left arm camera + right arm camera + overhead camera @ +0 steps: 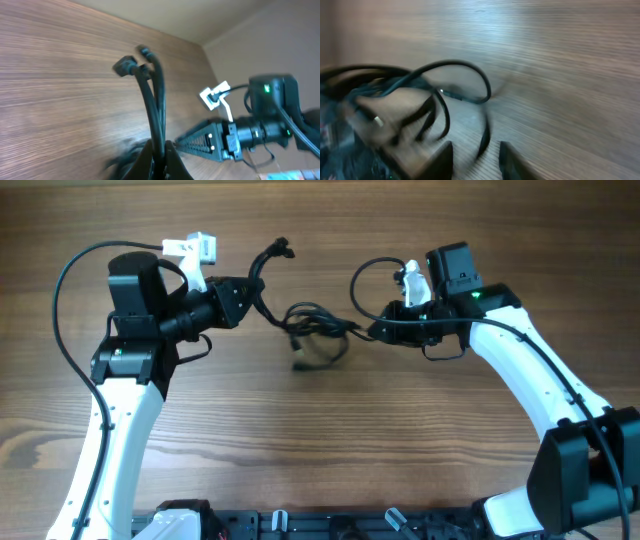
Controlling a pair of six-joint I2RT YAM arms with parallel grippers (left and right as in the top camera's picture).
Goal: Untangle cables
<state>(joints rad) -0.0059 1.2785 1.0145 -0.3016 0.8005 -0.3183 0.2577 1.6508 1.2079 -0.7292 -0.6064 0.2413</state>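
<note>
Black cables [312, 319] in one loose, knotted tangle

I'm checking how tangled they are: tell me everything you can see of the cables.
The cables are thin black cords, bunched in a loose clump held above the wooden table. Several strands rise into the shut left gripper, plug ends sticking out past it. Another strand passes between the right gripper's parted fingers; contact there is blurred.

Thin black cables [310, 318], tangled loose loops, plug ends splayed
</note>
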